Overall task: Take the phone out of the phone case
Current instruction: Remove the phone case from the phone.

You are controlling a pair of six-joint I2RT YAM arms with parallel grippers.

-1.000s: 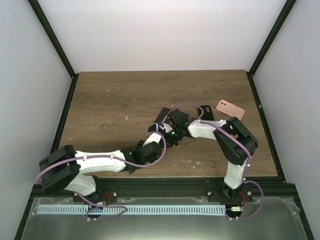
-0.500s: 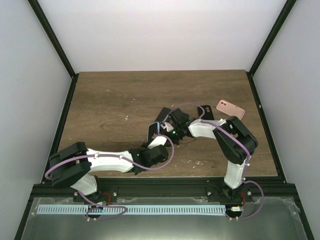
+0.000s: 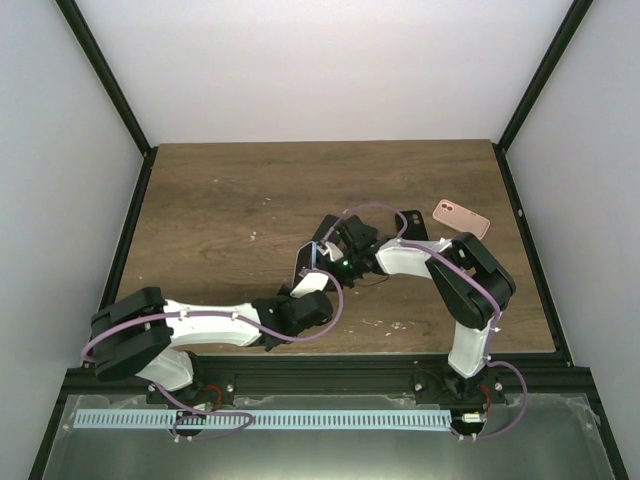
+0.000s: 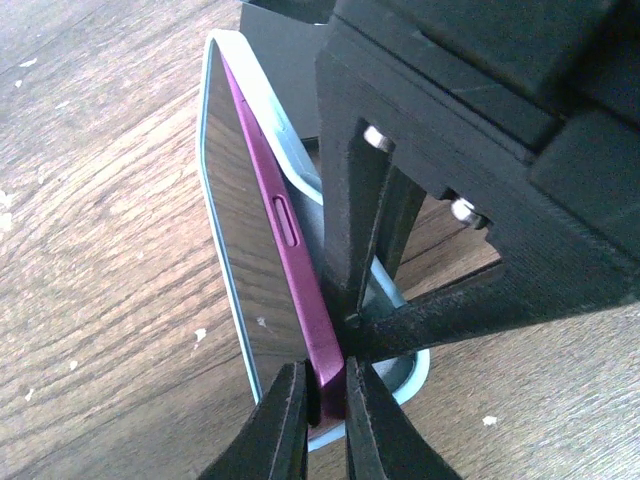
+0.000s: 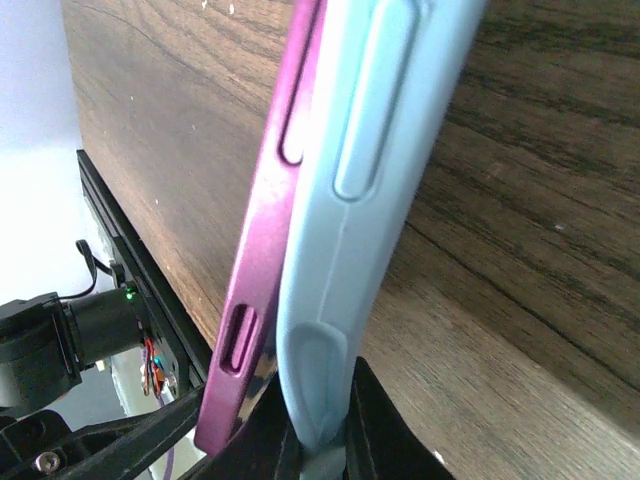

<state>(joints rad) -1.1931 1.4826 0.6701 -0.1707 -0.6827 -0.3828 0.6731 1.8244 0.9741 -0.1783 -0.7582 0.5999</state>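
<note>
**A:** Top view first: left gripper [image 3: 306, 284] and right gripper [image 3: 324, 250] meet mid-table, with the phone [image 3: 304, 264] up on its edge between them. Which step is this?

**B:** The peel-out, I'd say. In the left wrist view the left jaws are pinched shut on the magenta phone's near edge. The light-blue case [image 4: 288, 160] flares away just past them.

**A:** In the right wrist view the right jaws are clamped on the case's edge. The phone leans out beside them, and its far end looks seated.

**B:** So the next move probably needs a steady pull apart with no twisting, or that thin pinch could slip.
</note>
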